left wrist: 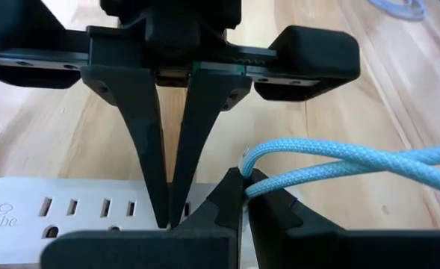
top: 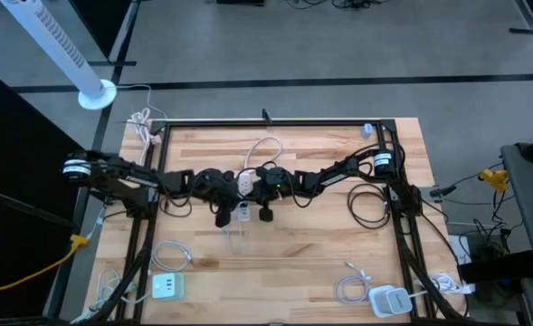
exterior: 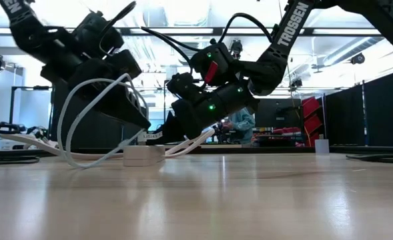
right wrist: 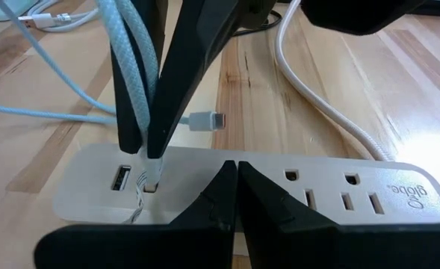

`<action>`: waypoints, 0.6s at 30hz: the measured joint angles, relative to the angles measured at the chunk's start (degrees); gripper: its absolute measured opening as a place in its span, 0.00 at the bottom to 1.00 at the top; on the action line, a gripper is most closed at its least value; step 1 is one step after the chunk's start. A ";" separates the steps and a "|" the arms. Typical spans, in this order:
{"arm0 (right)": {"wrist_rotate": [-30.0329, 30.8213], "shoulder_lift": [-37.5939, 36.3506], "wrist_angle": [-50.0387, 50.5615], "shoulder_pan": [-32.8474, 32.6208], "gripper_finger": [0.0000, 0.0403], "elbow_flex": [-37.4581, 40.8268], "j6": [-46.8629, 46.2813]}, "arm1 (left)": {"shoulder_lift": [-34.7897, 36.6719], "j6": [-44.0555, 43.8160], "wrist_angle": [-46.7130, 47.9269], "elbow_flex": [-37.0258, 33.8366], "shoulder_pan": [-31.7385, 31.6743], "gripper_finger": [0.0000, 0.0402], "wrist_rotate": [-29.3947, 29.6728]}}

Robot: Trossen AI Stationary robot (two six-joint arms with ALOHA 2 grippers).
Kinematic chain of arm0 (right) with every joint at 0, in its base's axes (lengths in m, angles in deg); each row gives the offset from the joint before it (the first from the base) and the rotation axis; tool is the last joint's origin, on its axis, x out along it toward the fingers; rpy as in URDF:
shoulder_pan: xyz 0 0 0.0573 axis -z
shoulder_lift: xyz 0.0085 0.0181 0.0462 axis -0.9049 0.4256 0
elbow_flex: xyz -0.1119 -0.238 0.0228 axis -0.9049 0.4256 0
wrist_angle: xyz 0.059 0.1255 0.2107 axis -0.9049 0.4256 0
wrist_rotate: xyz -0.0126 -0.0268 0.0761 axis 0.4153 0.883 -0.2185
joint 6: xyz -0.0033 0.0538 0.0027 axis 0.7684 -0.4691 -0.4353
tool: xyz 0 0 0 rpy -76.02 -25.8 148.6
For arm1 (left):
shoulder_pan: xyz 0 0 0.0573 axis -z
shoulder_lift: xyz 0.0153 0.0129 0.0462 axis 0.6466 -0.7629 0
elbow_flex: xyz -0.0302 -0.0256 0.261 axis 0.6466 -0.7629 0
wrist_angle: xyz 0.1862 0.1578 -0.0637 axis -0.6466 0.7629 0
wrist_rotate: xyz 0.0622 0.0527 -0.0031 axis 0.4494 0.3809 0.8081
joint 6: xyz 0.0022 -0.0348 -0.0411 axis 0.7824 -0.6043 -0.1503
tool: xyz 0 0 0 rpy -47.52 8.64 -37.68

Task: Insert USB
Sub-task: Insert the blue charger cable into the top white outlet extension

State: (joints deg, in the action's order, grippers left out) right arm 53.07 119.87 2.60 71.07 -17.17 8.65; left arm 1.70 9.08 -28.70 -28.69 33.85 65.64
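- On my low view I read "TROSSEN" in white capitals along the dark arm link at upper right.
- A few white letters also show on the arm link at upper left, too cropped for me to read.
- In both wrist views I read "globe", embossed beside a small round logo, on the white power strip near its outlet end.
- I find no other legible text or numbers.

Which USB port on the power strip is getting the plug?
The inner USB port, nearer the outlets, under the left gripper holding the blue braided cable. The outer USB port beside it sits empty.
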 joint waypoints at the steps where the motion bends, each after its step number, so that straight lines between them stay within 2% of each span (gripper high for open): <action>1: 0.00 0.00 0.00 0.00 0.00 0.00 0.00 | 0.00 -0.50 -2.05 -0.92 0.00 0.00 0.05; 8: 0.00 0.00 -0.02 0.00 0.00 0.00 0.17 | 0.09 -2.35 -7.44 -4.13 -0.04 0.00 0.17; 18: 0.02 0.00 -0.04 0.00 0.00 0.00 0.02 | -1.14 -2.86 -11.18 -4.81 0.13 0.00 0.32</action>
State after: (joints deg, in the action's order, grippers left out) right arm 53.10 119.87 2.56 71.07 -17.17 8.67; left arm 0.56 6.22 -39.88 -33.49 33.98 65.96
